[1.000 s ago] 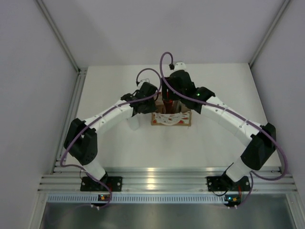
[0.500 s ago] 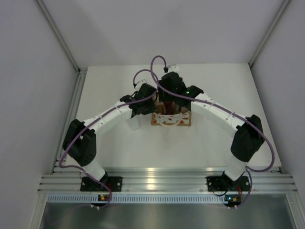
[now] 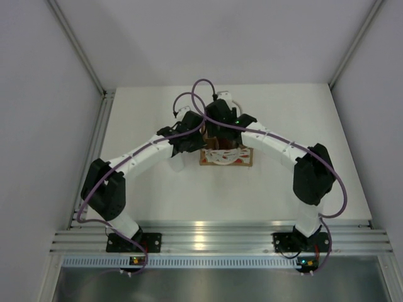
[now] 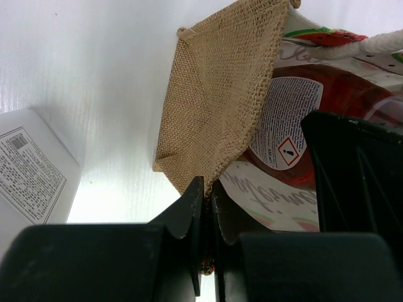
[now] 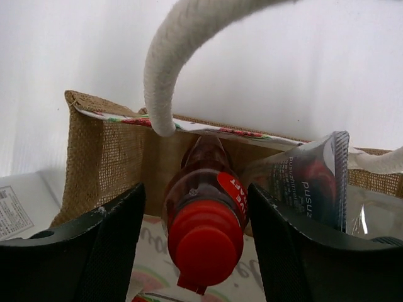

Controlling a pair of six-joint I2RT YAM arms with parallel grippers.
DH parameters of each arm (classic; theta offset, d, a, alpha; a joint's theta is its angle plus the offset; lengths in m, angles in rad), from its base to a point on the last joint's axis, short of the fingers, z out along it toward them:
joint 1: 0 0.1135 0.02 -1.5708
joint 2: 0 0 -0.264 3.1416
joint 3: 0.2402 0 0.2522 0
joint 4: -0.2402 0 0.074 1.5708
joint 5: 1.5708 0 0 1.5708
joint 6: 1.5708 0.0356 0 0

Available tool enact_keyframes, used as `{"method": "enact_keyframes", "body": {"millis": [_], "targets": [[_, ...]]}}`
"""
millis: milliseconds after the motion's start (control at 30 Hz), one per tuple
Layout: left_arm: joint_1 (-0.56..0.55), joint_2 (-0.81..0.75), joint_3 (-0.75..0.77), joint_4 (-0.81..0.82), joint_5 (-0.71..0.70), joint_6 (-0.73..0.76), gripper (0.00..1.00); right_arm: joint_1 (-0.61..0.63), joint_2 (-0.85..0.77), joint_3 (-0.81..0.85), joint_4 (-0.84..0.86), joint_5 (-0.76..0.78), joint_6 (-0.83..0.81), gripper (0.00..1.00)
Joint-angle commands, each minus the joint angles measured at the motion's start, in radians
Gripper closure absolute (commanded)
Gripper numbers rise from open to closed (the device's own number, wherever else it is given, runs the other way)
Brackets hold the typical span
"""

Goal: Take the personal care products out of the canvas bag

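Note:
The canvas bag point(image 3: 225, 156) stands mid-table, tan burlap with cream rope handles point(image 5: 179, 47). My left gripper point(image 4: 208, 204) is shut on the burlap rim at the bag's left side point(image 4: 214, 107). Inside the bag stands a red bottle point(image 5: 204, 229) with a red nozzle cap, its label also showing in the left wrist view point(image 4: 296, 113). My right gripper point(image 5: 194, 192) is open and straddles this bottle's top, a finger point(image 5: 107, 251) on each side with a small gap. A printed pouch point(image 5: 312, 179) leans in the bag to the bottle's right.
A white labelled item point(image 3: 177, 162) sits on the table just left of the bag, seen also in the left wrist view point(image 4: 31, 170). Both arms point(image 3: 277, 148) converge over the bag. Grey walls close the table on three sides.
The right arm has swung left and lowered its open gripper into the bag round the red bottle. The left gripper has stayed shut on the bag's rim.

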Motion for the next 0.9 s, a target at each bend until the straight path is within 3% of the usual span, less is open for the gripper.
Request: {"method": "enact_keyframes", "body": {"millis": [0, 267, 633, 733, 867], "targets": [[0.006, -0.051, -0.011, 0.002, -0.025, 0.001, 1.00, 0.012, 0.045, 0.050, -0.011, 0.034, 0.028, 0.37], [0.006, -0.075, -0.026, 0.022, -0.033, -0.004, 1.00, 0.012, 0.088, 0.067, -0.011, 0.033, 0.048, 0.48], [0.006, -0.069, -0.034, 0.044, -0.015, -0.024, 1.00, 0.011, 0.090, 0.050, -0.011, 0.028, 0.058, 0.41], [0.006, -0.072, -0.036, 0.048, -0.015, -0.027, 1.00, 0.011, 0.087, 0.042, -0.003, 0.033, 0.065, 0.51], [0.004, -0.072, -0.037, 0.047, -0.019, -0.028, 1.00, 0.012, 0.076, 0.042, 0.009, 0.027, 0.061, 0.81]]}}
